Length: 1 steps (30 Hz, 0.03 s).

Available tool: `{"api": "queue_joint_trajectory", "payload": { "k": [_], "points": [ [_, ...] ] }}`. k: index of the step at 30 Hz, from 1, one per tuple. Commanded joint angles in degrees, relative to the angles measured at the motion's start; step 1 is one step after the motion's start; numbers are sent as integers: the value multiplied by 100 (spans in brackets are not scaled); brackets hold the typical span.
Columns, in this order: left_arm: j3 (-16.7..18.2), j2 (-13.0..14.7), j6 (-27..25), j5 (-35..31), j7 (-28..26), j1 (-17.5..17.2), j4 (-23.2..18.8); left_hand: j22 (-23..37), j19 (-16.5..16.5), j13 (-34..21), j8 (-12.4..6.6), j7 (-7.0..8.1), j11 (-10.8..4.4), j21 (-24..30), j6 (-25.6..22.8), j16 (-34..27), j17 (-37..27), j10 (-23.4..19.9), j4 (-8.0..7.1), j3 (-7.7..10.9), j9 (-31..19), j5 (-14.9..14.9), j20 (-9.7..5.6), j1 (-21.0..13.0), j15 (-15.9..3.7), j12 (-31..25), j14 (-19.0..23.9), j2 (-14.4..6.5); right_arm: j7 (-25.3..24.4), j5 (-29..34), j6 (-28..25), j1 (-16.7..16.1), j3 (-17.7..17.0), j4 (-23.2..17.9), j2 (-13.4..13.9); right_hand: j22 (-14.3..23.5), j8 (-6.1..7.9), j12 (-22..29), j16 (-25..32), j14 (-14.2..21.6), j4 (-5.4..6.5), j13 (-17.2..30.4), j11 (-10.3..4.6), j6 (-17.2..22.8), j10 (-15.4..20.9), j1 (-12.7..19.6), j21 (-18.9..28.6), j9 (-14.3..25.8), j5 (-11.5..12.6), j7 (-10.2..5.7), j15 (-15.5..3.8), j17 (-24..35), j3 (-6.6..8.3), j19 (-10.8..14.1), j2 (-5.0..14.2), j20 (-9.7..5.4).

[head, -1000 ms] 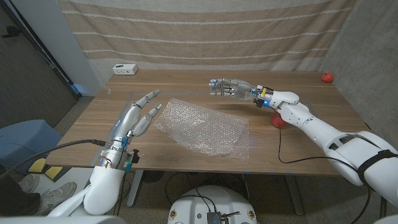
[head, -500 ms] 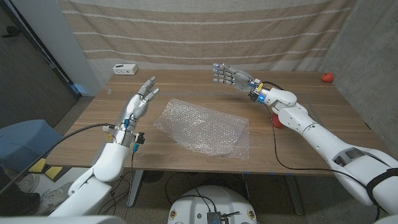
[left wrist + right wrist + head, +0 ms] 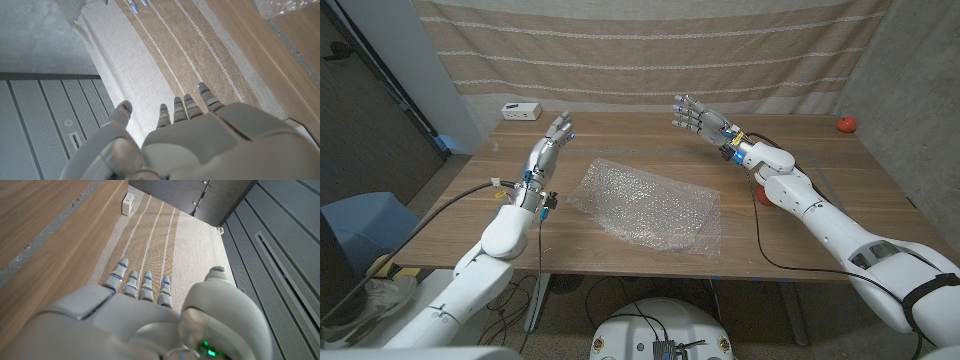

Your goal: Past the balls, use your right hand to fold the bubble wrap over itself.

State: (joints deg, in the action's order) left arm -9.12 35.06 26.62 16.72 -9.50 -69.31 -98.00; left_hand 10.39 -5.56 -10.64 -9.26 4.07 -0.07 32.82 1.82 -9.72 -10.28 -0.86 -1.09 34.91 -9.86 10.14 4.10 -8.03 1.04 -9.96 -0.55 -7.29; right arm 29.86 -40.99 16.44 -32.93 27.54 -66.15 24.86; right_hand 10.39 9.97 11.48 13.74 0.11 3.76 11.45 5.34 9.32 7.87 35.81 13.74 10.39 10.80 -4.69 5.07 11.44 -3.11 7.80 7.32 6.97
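- A wooden surface (image 3: 620, 250) spans the head view, backed by a beige striped curtain (image 3: 650, 50) hanging behind its far edge.
- The bubble wrap (image 3: 650, 207) — a clear, crinkled sheet — lies spread flat near the middle of the surface, between the two arms and touched by neither hand.
- The right arm (image 3: 830, 220) reaches in from the lower right corner, its hand (image 3: 695, 117) raised above the far part of the surface, beyond the sheet's far edge; the fingers (image 3: 682, 113) are spread apart and hold nothing. In the right wrist view the same hand (image 3: 145, 315) shows from behind, fingers extended toward the curtain.
- The left arm (image 3: 490, 260) comes in from the lower left, its hand (image 3: 550, 143) lifted over the surface to the left of the sheet, fingers stretched apart and empty. The left wrist view shows that hand (image 3: 200, 135) from behind, with a corner of the bubble wrap (image 3: 285, 7) at the frame's edge.
- A red ball (image 3: 764, 194) sits on the surface just beside the right forearm, partly hidden by it.
- A second red ball (image 3: 846, 125) rests at the far right corner — well apart from the sheet.
- A small white box (image 3: 521, 111) stands at the far left edge of the surface.
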Motion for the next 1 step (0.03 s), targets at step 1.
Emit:
{"api": "queue_joint_trajectory", "payload": {
  "k": [1],
  "points": [
    [-391, -48, -382, 1077, 583, 826, 930, 10, -96, 4, -22, -39, 36, -42, 128, -27, 1, 90, -75, -1, -4, 23, 15, 93, 41, -24, -98, 5, -458, -290, 66, -376, -246, -368, -164, -4, 40, -1, -39, 44, 10, -6, 24, 23, 1, -4, -15, 11, 9, 69, -118, -10, 37, 39, 30, 8]
  ]
}}
